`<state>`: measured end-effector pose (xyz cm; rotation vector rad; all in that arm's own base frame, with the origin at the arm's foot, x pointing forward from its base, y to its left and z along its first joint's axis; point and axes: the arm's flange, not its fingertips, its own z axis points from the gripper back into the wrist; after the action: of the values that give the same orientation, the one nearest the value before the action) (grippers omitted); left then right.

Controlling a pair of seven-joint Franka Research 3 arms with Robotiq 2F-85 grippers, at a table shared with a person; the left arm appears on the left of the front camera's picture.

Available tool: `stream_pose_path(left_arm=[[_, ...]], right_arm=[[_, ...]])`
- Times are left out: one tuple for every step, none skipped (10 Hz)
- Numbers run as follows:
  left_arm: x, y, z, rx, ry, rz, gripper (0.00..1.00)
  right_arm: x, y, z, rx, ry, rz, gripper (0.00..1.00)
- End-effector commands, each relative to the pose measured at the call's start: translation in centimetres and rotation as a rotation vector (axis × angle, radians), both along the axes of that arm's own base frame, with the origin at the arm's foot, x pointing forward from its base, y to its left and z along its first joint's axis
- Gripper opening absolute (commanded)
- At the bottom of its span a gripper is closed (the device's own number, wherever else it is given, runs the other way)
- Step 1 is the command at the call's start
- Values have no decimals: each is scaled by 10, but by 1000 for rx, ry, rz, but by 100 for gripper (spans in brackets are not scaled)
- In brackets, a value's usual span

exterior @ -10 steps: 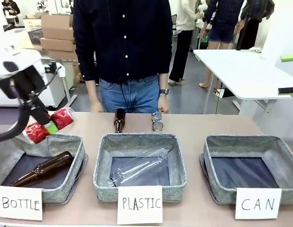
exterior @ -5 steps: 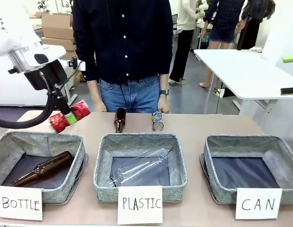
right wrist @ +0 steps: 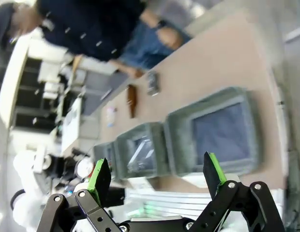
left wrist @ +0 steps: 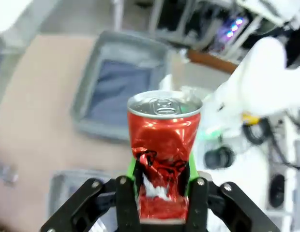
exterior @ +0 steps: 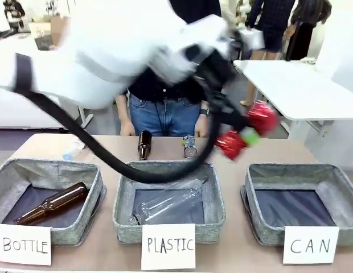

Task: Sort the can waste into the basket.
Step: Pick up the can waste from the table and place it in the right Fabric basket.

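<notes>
My left gripper is shut on the dented red can and holds it in the air, above the gap between the PLASTIC basket and the CAN basket. In the left wrist view the red can stands pinched between the green pads, with my gripper shut on it. The blue and silver can lies on the table's far side, in front of the person. My right gripper is open with nothing in it, high up and outside the front view.
A brown bottle lies beside the blue can. The PLASTIC basket holds a clear bottle and the BOTTLE basket a brown one. The left arm's white body and black cable cross the upper left. The person stands at the far edge.
The left arm has swung from above the BOTTLE basket far to the right, carrying the red can towards the CAN basket. The cans and bottles on the table have not moved.
</notes>
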<state>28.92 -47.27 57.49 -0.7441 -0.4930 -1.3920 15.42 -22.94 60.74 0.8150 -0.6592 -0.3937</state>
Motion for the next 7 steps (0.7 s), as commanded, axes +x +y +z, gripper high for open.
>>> stream_pose_path(left_arm=[[19,-73,-16,32,33,-38,41],[16,-118,-26,51,-30,-13,41],[26,-161,-43,81,-76,16,41],[40,-186,-62,148,-57,25,41],[0,-118,-46,15,-11,-38,41],[0,-118,-46,15,-11,-38,41],[0,-118,-46,15,-11,-38,41]], right_arm=[[-13,-21,-15,-155,61,-34,100],[-14,-22,-25,-214,86,-57,100],[-11,-15,-37,-216,74,-82,100],[-25,-30,-13,-133,56,-64,100],[-25,-30,-13,-133,56,-64,100],[-25,-30,-13,-133,56,-64,100],[-25,-30,-13,-133,56,-64,100]])
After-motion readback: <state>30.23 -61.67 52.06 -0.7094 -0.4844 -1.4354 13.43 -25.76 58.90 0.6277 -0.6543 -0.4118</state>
